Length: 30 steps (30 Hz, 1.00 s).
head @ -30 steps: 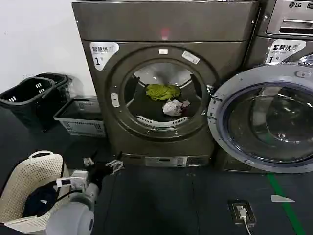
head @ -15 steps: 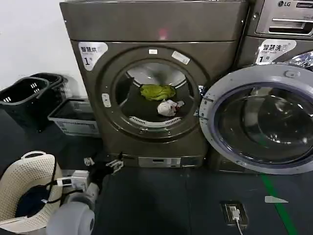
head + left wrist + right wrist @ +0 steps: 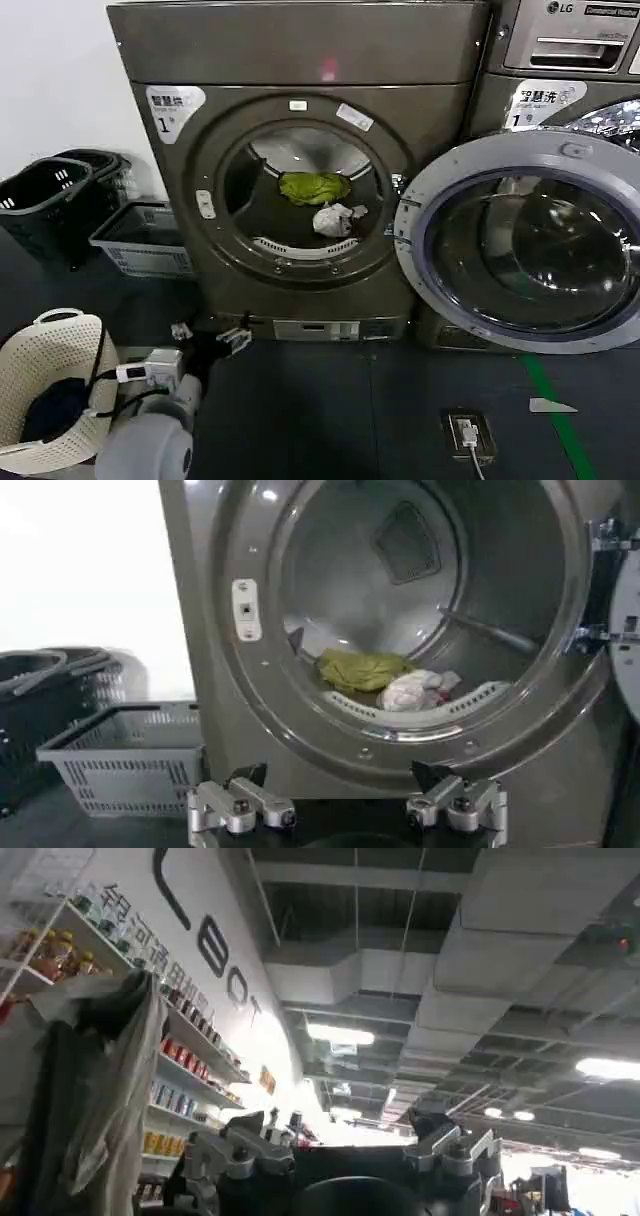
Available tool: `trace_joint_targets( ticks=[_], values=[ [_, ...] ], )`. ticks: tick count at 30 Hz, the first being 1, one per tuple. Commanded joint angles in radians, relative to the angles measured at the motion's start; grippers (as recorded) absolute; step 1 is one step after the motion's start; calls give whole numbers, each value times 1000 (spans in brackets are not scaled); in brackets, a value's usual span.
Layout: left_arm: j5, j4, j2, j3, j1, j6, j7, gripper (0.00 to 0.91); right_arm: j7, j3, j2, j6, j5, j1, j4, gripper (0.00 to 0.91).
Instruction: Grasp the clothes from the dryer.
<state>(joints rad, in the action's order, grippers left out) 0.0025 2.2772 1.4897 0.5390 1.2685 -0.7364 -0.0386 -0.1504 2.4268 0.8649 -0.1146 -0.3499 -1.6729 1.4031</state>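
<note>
Still low, my left gripper (image 3: 346, 810) hangs with fingers apart, empty, well short of the dryer (image 3: 300, 60). Above and ahead of them, in the drum, lie the clothes (image 3: 362, 668). I should rise, enter the porthole centred, then close on the green piece. My right gripper (image 3: 345, 1153), also spread, points at the ceiling.

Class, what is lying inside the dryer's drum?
Inside the dryer: a lime-green garment and, in front of it, a white-pinkish bundle. The door rim hides the drum's floor nearest the front.

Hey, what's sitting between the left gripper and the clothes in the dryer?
In the left wrist view, the dryer's lower porthole rim and a pale ribbed strip stand between the open left gripper and the clothes.
</note>
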Motion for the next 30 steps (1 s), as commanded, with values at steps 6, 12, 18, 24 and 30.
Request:
trace_joint_targets(
  ticks=[6,12,18,24,30],
  values=[
    [0,-2,1,-1,1,-49,0,907,1,1,5,2,0,2,0,907],
    [1,-1,2,-4,2,-49,0,907,5,11,9,3,0,-1,0,907],
    [2,-1,2,-7,0,-49,-2,907,19,14,13,19,1,0,-9,907],
    [6,1,3,-11,-3,-49,-2,907,38,24,16,22,-20,-2,-12,907],
    [8,9,2,-12,1,-49,-3,907,59,28,13,22,-50,-1,-9,907]
  ],
)
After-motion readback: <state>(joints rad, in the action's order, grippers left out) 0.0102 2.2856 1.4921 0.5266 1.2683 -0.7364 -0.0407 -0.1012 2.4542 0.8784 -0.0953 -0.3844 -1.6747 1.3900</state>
